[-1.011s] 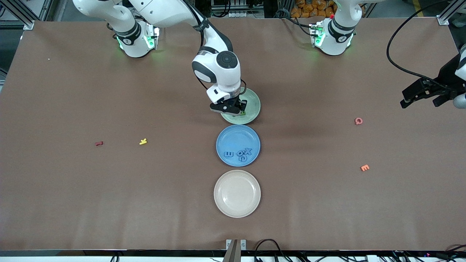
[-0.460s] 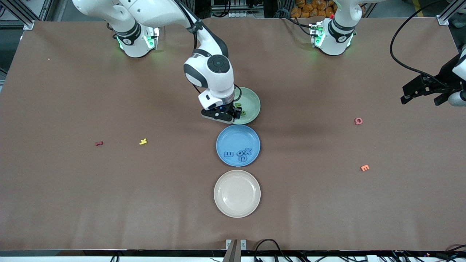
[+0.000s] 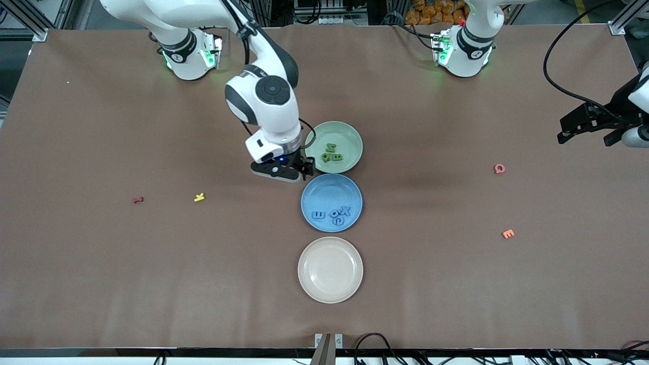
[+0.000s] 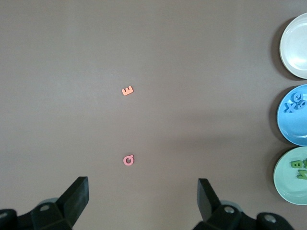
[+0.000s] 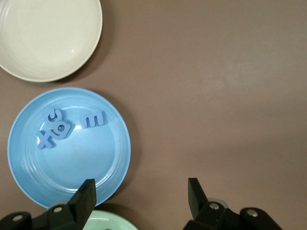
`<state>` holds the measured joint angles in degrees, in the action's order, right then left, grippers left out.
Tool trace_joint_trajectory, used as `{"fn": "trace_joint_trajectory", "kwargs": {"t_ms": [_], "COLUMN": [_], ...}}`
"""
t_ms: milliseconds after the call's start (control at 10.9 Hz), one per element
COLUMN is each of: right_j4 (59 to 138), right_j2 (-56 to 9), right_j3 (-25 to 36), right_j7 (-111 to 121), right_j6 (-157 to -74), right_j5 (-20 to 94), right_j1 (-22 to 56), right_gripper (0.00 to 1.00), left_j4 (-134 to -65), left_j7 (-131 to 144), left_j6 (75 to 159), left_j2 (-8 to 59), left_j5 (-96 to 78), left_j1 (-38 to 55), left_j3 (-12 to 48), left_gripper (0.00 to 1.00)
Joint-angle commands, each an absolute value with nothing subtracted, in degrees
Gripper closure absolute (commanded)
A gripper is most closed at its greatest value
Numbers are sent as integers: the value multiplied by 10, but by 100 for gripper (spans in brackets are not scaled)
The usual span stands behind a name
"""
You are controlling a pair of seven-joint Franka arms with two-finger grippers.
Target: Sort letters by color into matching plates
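Note:
The pale green plate point(image 3: 346, 134) holds three green letters point(image 3: 332, 153). The blue plate point(image 3: 329, 188) holds several blue letters point(image 3: 332, 214). The cream plate point(image 3: 330, 269), nearest the front camera, holds nothing. My right gripper point(image 3: 305, 167) is open and empty, raised well above the table beside the green plate's rim; its wrist view shows the gripper point(image 5: 141, 201), the blue plate point(image 5: 76, 165) and the blue letters point(image 5: 57, 129). My left gripper point(image 3: 564, 136) is open and empty, up over the left arm's end of the table. Its wrist view point(image 4: 143, 201) shows a pink Q point(image 4: 128, 160) and an orange E point(image 4: 127, 90).
Loose on the table: a dark red letter point(image 3: 137, 200) and a yellow letter point(image 3: 199, 197) toward the right arm's end, the pink Q point(image 3: 499, 169) and the orange E point(image 3: 508, 233) toward the left arm's end. The three plates stand in a row at mid-table.
My right gripper has moved off the green plate toward the right arm's end, uncovering the green letters in it. My left gripper has barely moved.

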<state>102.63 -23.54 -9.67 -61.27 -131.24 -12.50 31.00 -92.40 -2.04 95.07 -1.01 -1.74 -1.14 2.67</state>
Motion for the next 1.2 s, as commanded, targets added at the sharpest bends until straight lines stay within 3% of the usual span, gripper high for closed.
{"fn": "trace_joint_trajectory", "kwargs": {"t_ms": [0,92,1103], "right_j4": [1037,1039,1034], "right_j2": [-185,-171,-23], "right_j3": [-145,-146,-159], "right_j7": [-550,-528,-199], "right_j6": [-1282,-1281,-1139], "right_j5": [-122,-120,-22], "right_j1": [228,211,38], "right_gripper": [10,2,0], "left_j4": [-916,-915,-916], "left_j7": [-32,-34,-29], "left_j6": [936,935,935], "left_j2": [-11,-11,-10], "left_j5": [-19,-19,-18], "left_j1": [-9,-10,-11], "left_j3": [26,24,20], "left_gripper": [0,0,0]}}
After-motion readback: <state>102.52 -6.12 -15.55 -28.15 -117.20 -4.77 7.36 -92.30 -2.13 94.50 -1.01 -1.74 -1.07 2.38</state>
